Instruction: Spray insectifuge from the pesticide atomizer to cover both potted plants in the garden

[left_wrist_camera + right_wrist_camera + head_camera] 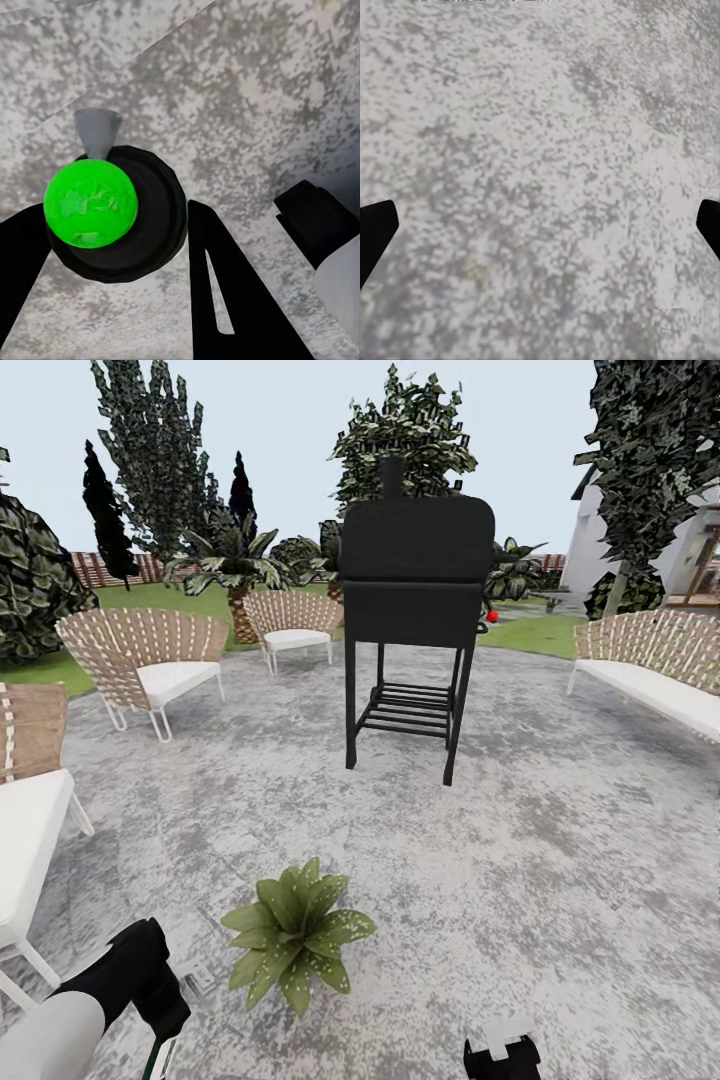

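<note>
The render is way too blurry to read any label, so here's the rest.

The left gripper (112, 217) has its two black fingers (217, 292) closed in on either side of a dark round thing, touching its sides. It has a bright green dome (90, 202) on top and a grey cone nozzle (96, 131) poking out past the dome. Seen end-on like this, it looks like the pesticide atomizer (154, 225), so the task's bottle sits right between the left jaws. Its lower body is hidden from the wrist camera. In the head view that arm is cut off by the frame edge.

The right gripper (540, 225) is spread wide. Just the two dark fingertips (375, 229) peek in at the edges, with bare speckled paving between them, and it isn't touching anything. In the head view only its top (500, 1055) shows.

One potted plant (295, 932) sits on the grey patio (560, 860), just ahead of the left jaws and between the two grippers, closer to the left one. Its pot is buried under the leaves. The leaves have pale flecks, and I can't tell if that's spray or just texture.

Well beyond both jaws stands a black grill (415, 575), with wicker chairs (150, 655) around it.
</note>
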### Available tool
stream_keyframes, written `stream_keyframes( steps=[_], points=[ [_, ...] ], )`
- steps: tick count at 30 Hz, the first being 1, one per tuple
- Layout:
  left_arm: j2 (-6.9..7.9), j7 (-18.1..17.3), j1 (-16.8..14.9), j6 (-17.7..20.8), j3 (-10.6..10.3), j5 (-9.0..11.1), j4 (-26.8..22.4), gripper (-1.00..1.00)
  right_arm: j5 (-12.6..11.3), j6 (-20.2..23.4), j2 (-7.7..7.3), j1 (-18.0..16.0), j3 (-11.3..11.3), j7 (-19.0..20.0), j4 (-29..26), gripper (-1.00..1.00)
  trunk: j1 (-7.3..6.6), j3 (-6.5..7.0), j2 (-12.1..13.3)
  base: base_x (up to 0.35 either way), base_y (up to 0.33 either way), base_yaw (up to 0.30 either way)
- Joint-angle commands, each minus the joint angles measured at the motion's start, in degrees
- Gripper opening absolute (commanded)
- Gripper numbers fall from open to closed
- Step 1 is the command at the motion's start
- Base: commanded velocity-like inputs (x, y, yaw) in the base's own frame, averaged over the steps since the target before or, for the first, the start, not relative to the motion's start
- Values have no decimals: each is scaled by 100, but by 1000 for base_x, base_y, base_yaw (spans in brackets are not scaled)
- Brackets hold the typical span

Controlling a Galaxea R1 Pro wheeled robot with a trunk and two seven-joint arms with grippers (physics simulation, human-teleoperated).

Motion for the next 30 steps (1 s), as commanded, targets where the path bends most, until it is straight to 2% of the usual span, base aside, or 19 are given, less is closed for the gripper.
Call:
stream_keyframes(
  steps=[1,3,4,5,14,21,27,30],
  points=[
    [3,-32,-1,55,-17,-10,-11,-100,59,-19,4,-4,-48,-18,5,100,-1,-6,-2,0,5,-2],
    [3,-32,-1,68,-11,-10,-16,-100,59,-21,4,-4,-48,-18,5,100,-1,-6,-2,0,1,-1],
    [1,194,-1,81,17,-5,-16,-100,59,-22,4,-4,-50,-18,4,100,-1,-6,-2,0,249,-38],
    [-3,267,-1,81,22,2,-13,-100,59,-20,4,-4,-49,-18,4,100,-1,-6,-2,0,281,-179],
    [-6,324,-1,82,31,45,-19,-100,59,-19,4,-4,-50,-18,4,100,-1,-6,-2,9,274,-260],
    [-34,328,-1,82,44,54,-55,-100,58,-41,4,-4,-49,-18,4,100,-1,-3,-2,20,22,-42],
    [-41,337,-7,85,53,52,-100,-100,59,-33,4,-4,-50,-18,4,100,-1,17,-2,0,0,-208],
    [-52,337,11,38,44,59,32,-100,59,-32,4,-4,-49,-18,4,100,-1,21,-2,0,0,-85]
  ],
)
